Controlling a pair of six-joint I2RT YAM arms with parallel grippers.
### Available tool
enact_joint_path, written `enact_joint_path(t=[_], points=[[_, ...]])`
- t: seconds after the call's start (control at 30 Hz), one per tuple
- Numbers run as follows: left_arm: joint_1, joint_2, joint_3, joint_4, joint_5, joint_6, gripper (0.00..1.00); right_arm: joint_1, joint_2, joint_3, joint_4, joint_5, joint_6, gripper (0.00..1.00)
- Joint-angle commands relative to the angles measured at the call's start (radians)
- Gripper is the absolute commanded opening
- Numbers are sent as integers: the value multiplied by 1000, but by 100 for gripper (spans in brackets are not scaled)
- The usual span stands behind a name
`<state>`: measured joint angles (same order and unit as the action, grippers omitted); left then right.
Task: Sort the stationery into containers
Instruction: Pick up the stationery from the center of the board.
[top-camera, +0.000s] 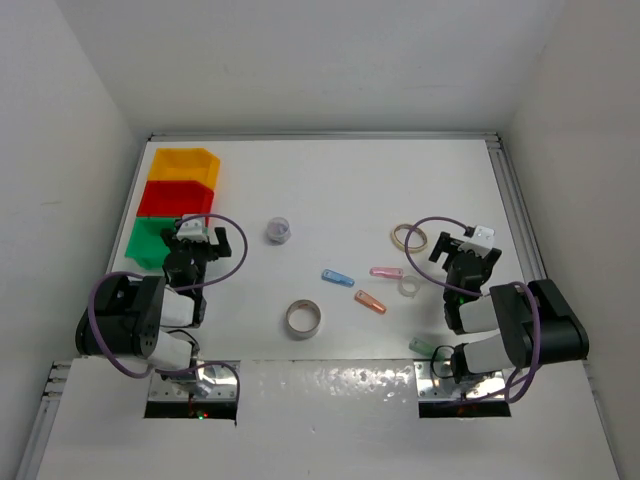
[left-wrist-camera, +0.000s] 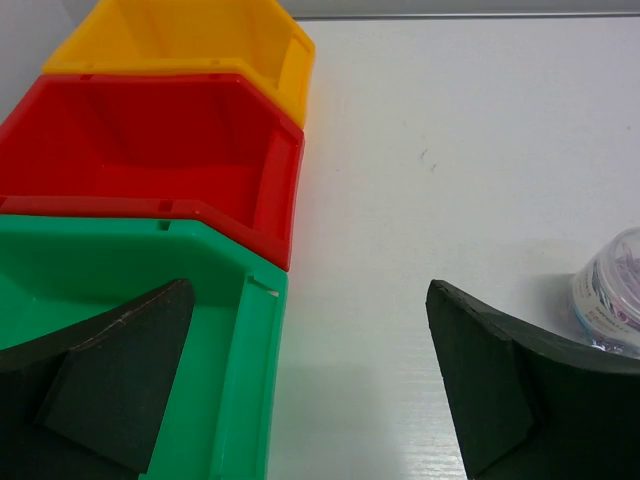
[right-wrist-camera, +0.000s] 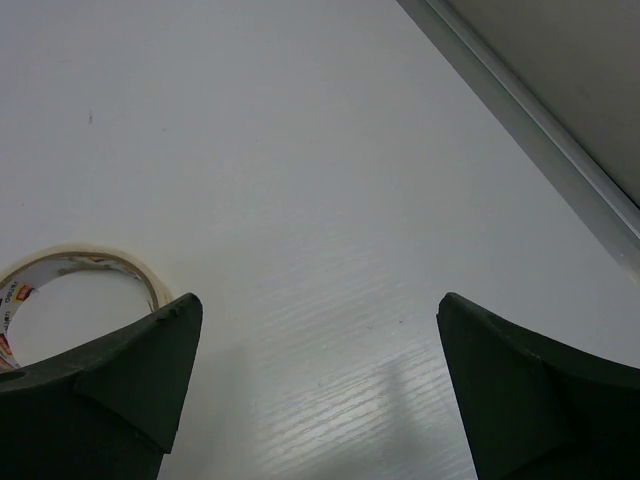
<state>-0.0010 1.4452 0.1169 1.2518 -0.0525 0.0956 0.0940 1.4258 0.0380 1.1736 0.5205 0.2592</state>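
The containers stand in a row at the far left: a yellow bin (top-camera: 183, 162) (left-wrist-camera: 180, 40), a red bin (top-camera: 175, 198) (left-wrist-camera: 150, 150) and a green bin (top-camera: 150, 240) (left-wrist-camera: 240, 400). My left gripper (top-camera: 207, 232) (left-wrist-camera: 308, 290) is open, one finger over the green bin, the other beside a clear round pot (top-camera: 279, 230) (left-wrist-camera: 610, 295). My right gripper (top-camera: 468, 250) (right-wrist-camera: 318, 300) is open over bare table, just right of a beige tape ring (top-camera: 411, 237) (right-wrist-camera: 100, 262). Between the arms lie a grey tape ring (top-camera: 302, 319), a small clear ring (top-camera: 408, 287), and blue (top-camera: 337, 277), pink (top-camera: 385, 272) and orange (top-camera: 370, 302) capsules.
A pale green piece (top-camera: 422, 346) lies by the right arm's base. A metal rail (top-camera: 515, 200) (right-wrist-camera: 540, 130) edges the table on the right. White walls close in the left, far and right sides.
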Motion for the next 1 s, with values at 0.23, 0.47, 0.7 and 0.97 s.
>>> enact_joint_path(t=[0.23, 0.47, 0.7, 0.97], points=[[1, -69, 21, 5, 41, -17, 100, 62, -183, 31, -237, -43, -80, 99], [27, -312, 456, -890, 316, 183, 100, 72, -372, 374, -852, -185, -212, 99], [-109, -169, 982, -1612, 421, 421, 100, -5, -360, 633, -1041, -482, -195, 48], [-359, 376, 1395, -2115, 293, 554, 98, 101, -173, 841, -1365, -347, -187, 99]])
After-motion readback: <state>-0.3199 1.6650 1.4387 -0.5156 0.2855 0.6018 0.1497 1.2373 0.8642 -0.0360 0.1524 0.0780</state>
